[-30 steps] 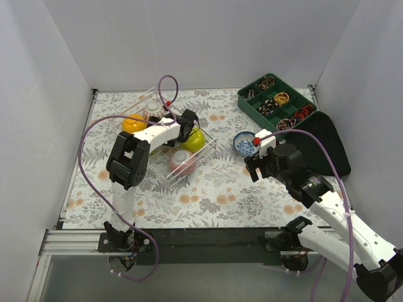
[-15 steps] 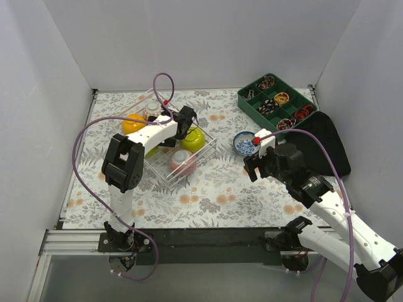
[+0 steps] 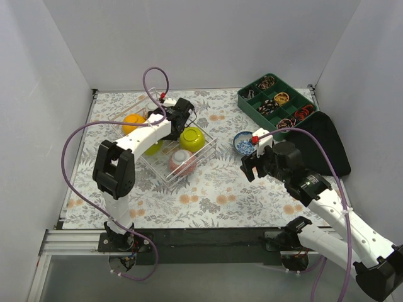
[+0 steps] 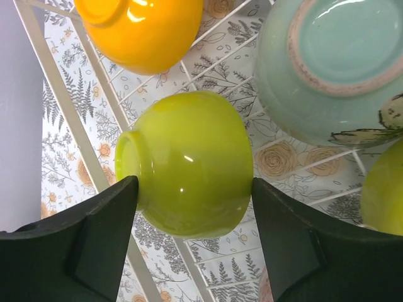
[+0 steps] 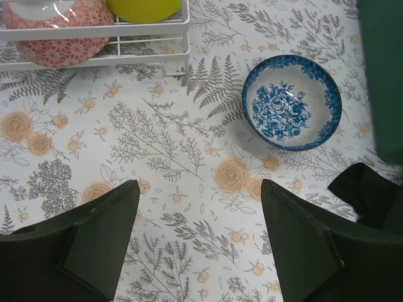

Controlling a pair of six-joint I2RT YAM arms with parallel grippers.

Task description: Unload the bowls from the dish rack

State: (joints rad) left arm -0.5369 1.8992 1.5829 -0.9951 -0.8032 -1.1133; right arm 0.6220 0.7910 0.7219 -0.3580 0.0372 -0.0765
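Yellow-green bowl (image 4: pixel 189 157), 1 of 2 in the dish rack (image 5: pixel 94 30), sits clasped in left tool (image 4: pixel 192 189); right tool (image 5: pixel 198 189) spread wide.

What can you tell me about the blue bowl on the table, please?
The blue bowl is small and round, and looks like glazed ceramic. Its inside is white with blue flowers, and its rim is dark blue. It stands upright and empty on the floral cloth, outside the rack, between it and the green tray. Nothing touches it. The right gripper hangs open nearby, clear of it.
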